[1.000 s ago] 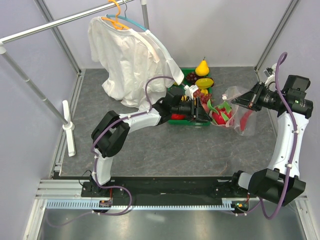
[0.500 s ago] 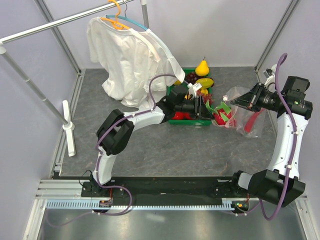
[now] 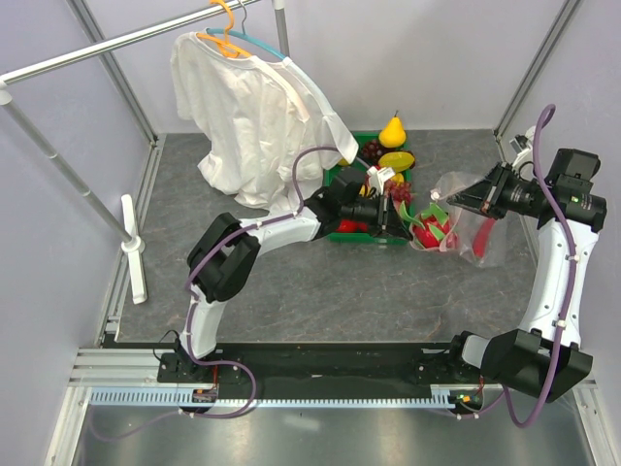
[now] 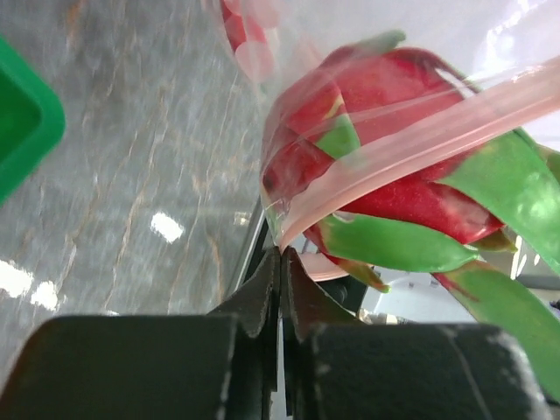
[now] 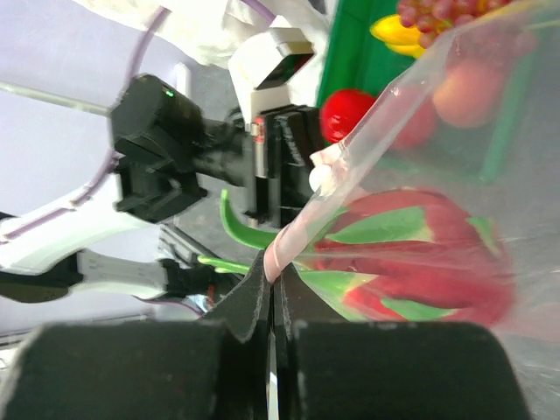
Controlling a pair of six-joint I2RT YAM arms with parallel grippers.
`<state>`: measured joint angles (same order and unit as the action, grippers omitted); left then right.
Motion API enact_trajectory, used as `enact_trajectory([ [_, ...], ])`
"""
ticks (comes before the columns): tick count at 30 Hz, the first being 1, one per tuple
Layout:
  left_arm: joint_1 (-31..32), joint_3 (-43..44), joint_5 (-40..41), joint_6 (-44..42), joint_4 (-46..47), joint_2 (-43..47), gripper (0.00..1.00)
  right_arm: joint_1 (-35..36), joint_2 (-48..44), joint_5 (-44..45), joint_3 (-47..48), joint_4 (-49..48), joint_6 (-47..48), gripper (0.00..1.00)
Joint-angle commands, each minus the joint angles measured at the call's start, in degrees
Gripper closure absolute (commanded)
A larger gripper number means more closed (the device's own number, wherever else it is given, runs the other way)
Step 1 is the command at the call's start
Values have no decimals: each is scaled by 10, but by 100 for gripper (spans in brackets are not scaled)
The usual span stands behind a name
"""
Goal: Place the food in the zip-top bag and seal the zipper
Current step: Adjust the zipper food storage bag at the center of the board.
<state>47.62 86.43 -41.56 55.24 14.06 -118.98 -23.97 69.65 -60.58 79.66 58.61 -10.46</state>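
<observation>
The pale pink zipper strip (image 4: 455,118) of the crinkly clear zip-top bag (image 3: 477,233) is stretched between the two arms, and its long axis runs roughly left to right across the grey table (image 3: 291,282). The left claw (image 4: 282,254) has its jaws pressed together on the strip's end nearest the green plastic tray (image 3: 361,237). The right claw (image 5: 273,262) is likewise clamped on the strip at the far end, holding that side raised. The pink-red dragon fruit with green scale tips (image 4: 394,131) lies right at the left claw's tips and straddles the mouth. Its red body is under the film, and its green tips poke out past the strip toward the left arm. The fruit probably has to go deeper, away from the left claw and toward the right, before the strip can close.
</observation>
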Motion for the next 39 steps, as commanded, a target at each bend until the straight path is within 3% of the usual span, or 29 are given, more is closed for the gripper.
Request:
enact_trajectory([
  [1, 2, 53, -54, -93, -113, 63, 98, 0, -17, 52, 43, 35, 74, 100],
  [5, 2, 126, -80, -167, -267, 79, 98, 0, -38, 230, 44, 63, 165, 100],
  [8, 3, 179, -98, -182, -295, 73, 98, 0, -72, 275, 42, 70, 209, 100],
  [20, 34, 270, -152, -206, -300, 77, 98, 0, -55, 296, 176, 193, 278, 100],
  [26, 39, 329, -94, -259, -358, 62, 98, 0, -53, 293, 162, 188, 259, 100],
  [30, 24, 322, -25, -313, -403, 67, 83, 0, -46, 303, 103, 167, 245, 100],
  [31, 20, 320, -15, -340, -411, 73, 63, 0, -44, 303, 96, 158, 243, 100],
  [33, 13, 305, 25, -378, -426, 101, 46, 0, -43, 303, 82, 149, 233, 100],
  [34, 11, 295, 46, -413, -425, 116, 23, 0, -44, 303, 80, 142, 230, 100],
  [36, 4, 262, 115, -458, -422, 160, 5, 0, -45, 303, 75, 135, 224, 100],
  [39, -7, 237, 182, -551, -450, 194, 0, 0, -44, 310, 79, 128, 220, 100],
])
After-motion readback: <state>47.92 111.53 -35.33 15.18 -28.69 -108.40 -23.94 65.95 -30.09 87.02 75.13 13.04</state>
